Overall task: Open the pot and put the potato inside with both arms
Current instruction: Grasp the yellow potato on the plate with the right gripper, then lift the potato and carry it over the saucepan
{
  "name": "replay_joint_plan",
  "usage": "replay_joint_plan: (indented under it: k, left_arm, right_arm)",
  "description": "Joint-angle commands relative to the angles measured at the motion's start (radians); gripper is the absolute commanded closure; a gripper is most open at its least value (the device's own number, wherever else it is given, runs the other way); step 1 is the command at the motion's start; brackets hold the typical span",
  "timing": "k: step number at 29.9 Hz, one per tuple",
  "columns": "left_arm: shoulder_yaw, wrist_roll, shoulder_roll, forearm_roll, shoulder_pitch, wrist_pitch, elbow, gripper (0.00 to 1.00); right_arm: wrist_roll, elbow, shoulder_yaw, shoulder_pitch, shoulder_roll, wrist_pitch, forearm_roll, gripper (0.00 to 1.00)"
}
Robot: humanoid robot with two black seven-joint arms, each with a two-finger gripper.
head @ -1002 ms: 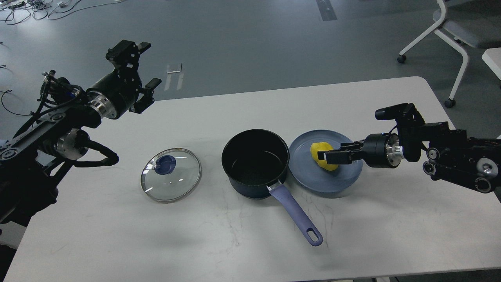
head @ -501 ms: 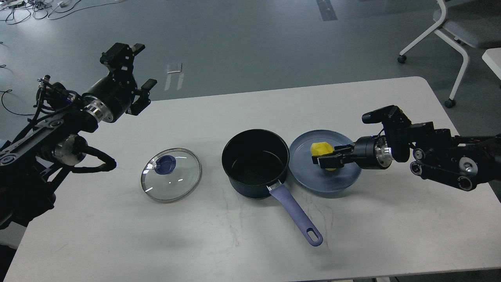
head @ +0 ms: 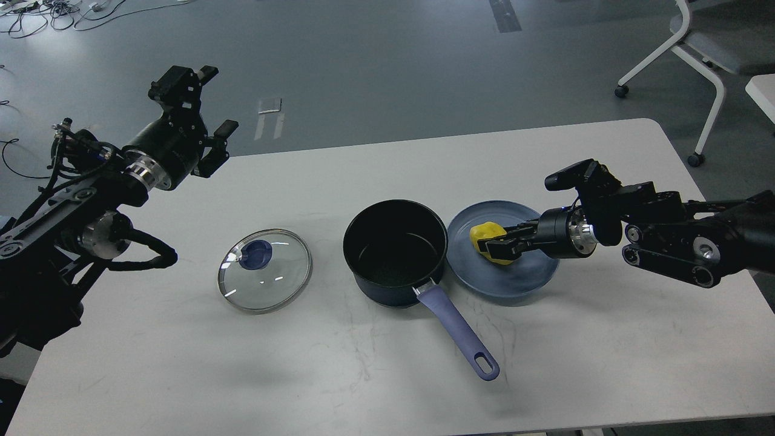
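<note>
Fingers of the right gripper (head: 491,248) are closed around the yellow potato (head: 488,237). The potato sits between the two fingers, and its top pokes out above them. It is over the left part of the blue plate (head: 525,274), close to the plate's edge. I cannot tell if the potato is touching the plate or is just above it.

The plate lies on the white table (head: 581,357). Right beside the plate, on its left, stands the dark pot (head: 395,254). Plate and pot look like they touch. The pot is open on top and has nothing in it. Its purple handle (head: 459,334) points toward the near edge of the table and a bit to the right.

The glass lid (head: 264,269) lies flat on the table, to the left of the pot and apart from it. It has a blue knob (head: 257,255) in the middle.

The left gripper (head: 206,104) is far from all of this, up in the air by the far left edge of the table. Its two fingers are spread wide and hold nothing.

A white chair (head: 696,48) on wheels stands on the grey floor behind the table.
</note>
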Motion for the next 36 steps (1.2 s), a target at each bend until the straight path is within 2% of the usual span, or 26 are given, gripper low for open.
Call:
replay_joint_plan:
  k: [1,8,10,14,20,26,28,31,32,36]
  left_arm:
    - [0.000,-0.006,0.000,0.000,0.003,0.001,0.001,0.02]
    - [0.000,-0.006,0.002,0.000,0.014,0.001,0.004,0.02]
    - [0.000,-0.006,0.000,0.000,0.012,0.001,0.004,0.02]
    - [0.000,-0.004,0.000,0.000,0.012,0.000,0.004,0.02]
    - [-0.012,-0.002,-0.003,-0.005,0.012,0.000,0.004,0.02]
    - [-0.037,0.008,-0.003,-0.012,0.014,0.001,0.004,0.02]
    - [-0.037,0.008,-0.003,-0.012,0.014,0.001,0.004,0.02]
    - [-0.037,0.007,-0.001,-0.012,0.015,0.001,0.004,0.02]
    - [-0.037,0.007,0.000,-0.012,0.015,0.000,0.004,0.02]
    - [-0.037,0.007,0.002,-0.012,0.015,0.001,0.004,0.02]
  right_arm:
    - [0.008,-0.001,-0.001,0.004,0.000,0.001,0.000,0.61]
    - [0.012,0.005,0.010,0.068,-0.014,-0.013,0.002,0.61]
    - [0.035,0.004,0.011,0.111,-0.025,-0.030,0.003,0.61]
    - [0.051,0.007,0.013,0.170,-0.013,-0.058,0.003,0.61]
    - [0.080,-0.001,0.008,0.196,0.090,-0.071,0.009,0.61]
    - [0.081,-0.051,-0.004,0.190,0.197,-0.073,0.013,0.60]
    - [0.081,-0.065,-0.004,0.188,0.218,-0.067,0.014,0.55]
    - [0.072,-0.075,-0.004,0.185,0.231,-0.064,0.020,0.26]
    - [0.066,-0.075,-0.004,0.182,0.231,-0.064,0.023,0.05]
    - [0.046,-0.076,-0.002,0.173,0.230,-0.064,0.023,0.01]
